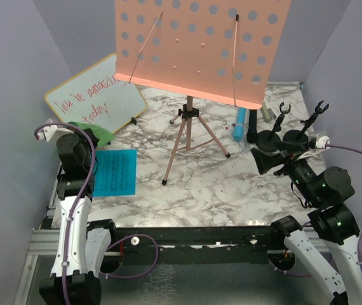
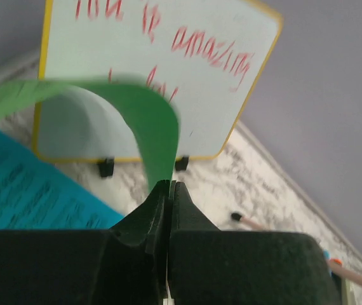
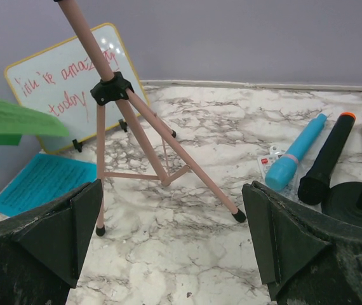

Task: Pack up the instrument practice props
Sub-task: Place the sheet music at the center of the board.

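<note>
The pink tripod music holder (image 1: 203,47) stands mid-table, its legs (image 3: 136,121) ahead of my right gripper. My left gripper (image 2: 169,185) is shut on an edge of the green music sheet (image 2: 149,127), which arches up in front of it at the left (image 1: 101,135). Flat on the table beside it lies the blue music sheet (image 1: 114,173). The blue microphone (image 3: 295,155) and black microphone (image 3: 326,162) lie side by side at the right. Two black mic holders (image 1: 271,141) (image 1: 295,135) stand next to them. My right gripper (image 3: 171,186) is open and holds nothing.
A yellow-framed whiteboard (image 1: 95,95) with red writing leans against the back left wall. A small grey-green block (image 1: 267,112) and a white packet (image 3: 268,164) lie near the microphones. Purple walls close in the table on three sides.
</note>
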{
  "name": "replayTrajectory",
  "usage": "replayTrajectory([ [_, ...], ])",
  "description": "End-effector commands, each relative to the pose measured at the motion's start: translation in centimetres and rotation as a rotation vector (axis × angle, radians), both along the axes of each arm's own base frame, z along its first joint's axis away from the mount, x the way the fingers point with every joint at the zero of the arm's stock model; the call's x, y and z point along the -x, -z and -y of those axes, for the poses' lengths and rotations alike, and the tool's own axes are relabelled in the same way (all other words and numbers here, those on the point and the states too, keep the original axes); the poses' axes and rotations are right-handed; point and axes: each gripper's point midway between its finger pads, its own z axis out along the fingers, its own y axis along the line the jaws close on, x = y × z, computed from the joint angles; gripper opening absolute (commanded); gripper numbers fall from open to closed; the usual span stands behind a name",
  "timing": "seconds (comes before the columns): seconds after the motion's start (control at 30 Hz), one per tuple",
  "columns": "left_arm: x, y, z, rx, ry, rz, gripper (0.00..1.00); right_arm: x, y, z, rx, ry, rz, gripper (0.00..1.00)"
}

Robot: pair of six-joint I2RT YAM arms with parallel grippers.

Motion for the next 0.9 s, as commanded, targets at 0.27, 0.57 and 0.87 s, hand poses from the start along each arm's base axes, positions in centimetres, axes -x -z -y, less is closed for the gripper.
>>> replayTrajectory([
  [0.27,4.4,15.3,3.3,0.355,-0.014,-0.278,0.00,0.3,-0.2,-0.4,0.030,-0.020,0.028,1.00],
  [0.57,4.9,16.8,4.5,0.511,-0.025,-0.243,0.00,0.4,-0.1,-0.6,0.043,-0.023,0.033,1.00],
  [0.87,5.7,18.5,3.5,0.569,-0.115,-0.173,0.00,0.7,-0.2,-0.7,0.042,-0.030,0.046,1.00],
])
